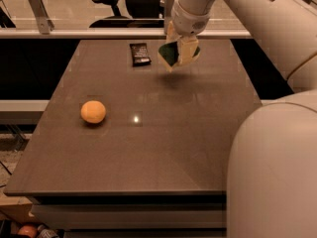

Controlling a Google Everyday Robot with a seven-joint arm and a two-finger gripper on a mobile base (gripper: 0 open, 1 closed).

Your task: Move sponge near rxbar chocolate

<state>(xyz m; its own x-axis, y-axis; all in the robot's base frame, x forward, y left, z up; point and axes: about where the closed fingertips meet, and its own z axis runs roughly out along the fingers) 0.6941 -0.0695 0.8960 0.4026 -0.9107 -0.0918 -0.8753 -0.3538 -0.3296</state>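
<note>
Aloft, claw gripping sponge, just beside rxbar chocolate

The white two-finger gripper hangs over the far side of the flat brown table, clamping the wavy green-and-yellow sponge above the surface, just right of the dark-wrapped rxbar chocolate. The round orange fruit sits well apart, nearer and to the left.
</note>
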